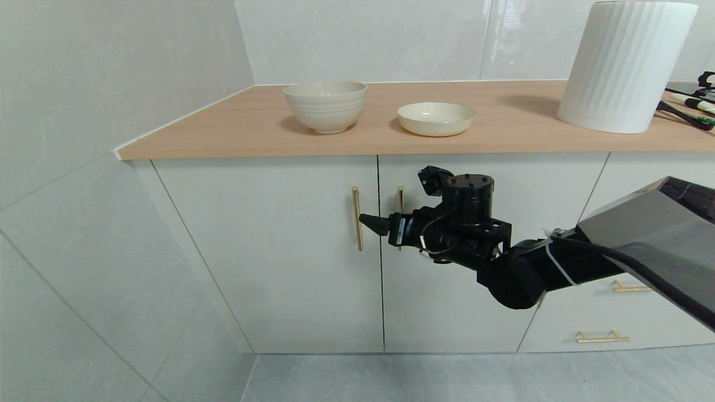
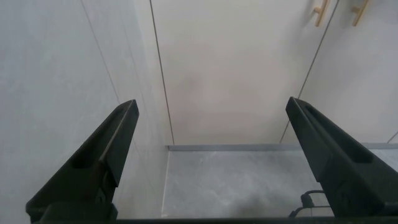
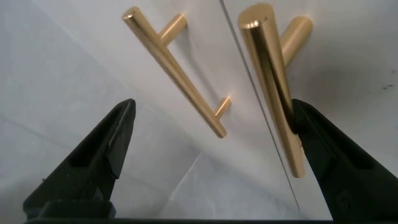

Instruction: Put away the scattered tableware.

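Observation:
A deep cream bowl (image 1: pixel 325 105) and a shallow cream dish (image 1: pixel 436 118) stand on the wooden countertop (image 1: pixel 223 131). Below them, my right gripper (image 1: pixel 372 223) is held in front of the two closed cabinet doors, its tips just beside the left door's gold handle (image 1: pixel 357 218) and in front of the right door's handle (image 1: pixel 400 207). In the right wrist view the gripper (image 3: pixel 212 104) is open, with both gold handles (image 3: pixel 180 81) (image 3: pixel 273 87) lying between its fingers (image 3: pixel 93 168). My left gripper (image 2: pixel 212 104) is open and empty, held level and pointing forward, well back from the cabinet doors.
A tall white ribbed cylinder (image 1: pixel 625 64) stands at the counter's right, with dark utensils (image 1: pixel 690 106) beyond it. Drawers with gold pulls (image 1: pixel 602 336) lie to the right of the doors. A tiled wall (image 1: pixel 67 223) closes in the left side.

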Robot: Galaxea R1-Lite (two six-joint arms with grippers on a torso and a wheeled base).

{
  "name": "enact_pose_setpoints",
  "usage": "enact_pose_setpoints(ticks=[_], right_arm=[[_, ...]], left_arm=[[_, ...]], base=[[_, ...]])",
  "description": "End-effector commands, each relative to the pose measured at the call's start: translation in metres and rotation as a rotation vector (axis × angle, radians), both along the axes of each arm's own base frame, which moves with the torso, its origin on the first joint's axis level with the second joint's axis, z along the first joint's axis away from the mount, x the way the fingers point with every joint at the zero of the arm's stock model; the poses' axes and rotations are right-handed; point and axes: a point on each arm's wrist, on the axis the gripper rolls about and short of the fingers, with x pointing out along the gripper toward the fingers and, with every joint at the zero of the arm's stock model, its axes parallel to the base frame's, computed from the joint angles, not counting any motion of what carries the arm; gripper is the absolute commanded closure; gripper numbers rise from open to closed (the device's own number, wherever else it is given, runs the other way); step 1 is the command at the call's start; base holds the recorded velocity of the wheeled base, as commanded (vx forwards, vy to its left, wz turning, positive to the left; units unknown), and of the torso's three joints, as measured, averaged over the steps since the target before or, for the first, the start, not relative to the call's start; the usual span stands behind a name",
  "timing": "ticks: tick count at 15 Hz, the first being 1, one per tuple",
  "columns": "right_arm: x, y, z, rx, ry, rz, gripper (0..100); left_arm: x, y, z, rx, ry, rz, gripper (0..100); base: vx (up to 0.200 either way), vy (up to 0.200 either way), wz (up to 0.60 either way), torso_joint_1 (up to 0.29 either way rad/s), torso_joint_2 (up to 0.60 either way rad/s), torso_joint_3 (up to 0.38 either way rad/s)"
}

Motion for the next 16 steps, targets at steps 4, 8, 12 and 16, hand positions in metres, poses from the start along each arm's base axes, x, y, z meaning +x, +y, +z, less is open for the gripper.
enact_pose_setpoints(ticks=[4,8,12,16], right_arm=[[-0.007,0.008,-0.009,-0.012,0.016,0.019,0],[-0.019,0.001,-0.006,0.000,0.002,0.035,0],[-0.033,-0.003,0.000,-0.003,0.005,0.055,0],[-0.039,-0.006,-0.010,-0.014,0.040,0.148,0]], left_arm=[[0.000,0.000,0.000,0.000,0.001,0.000,0],[0.000,0.000,0.000,0.000,0.001,0.000,0],[0.000,0.000,0.000,0.000,0.000,0.000,0],[0.000,0.000,0.000,0.000,0.000,0.000,0]], base=[[0.000,0.000,0.00,0.000,0.00,0.000],[0.000,0.000,0.00,0.000,0.00,0.000],[0.000,0.000,0.00,0.000,0.00,0.000],[0.000,0.000,0.00,0.000,0.00,0.000]])
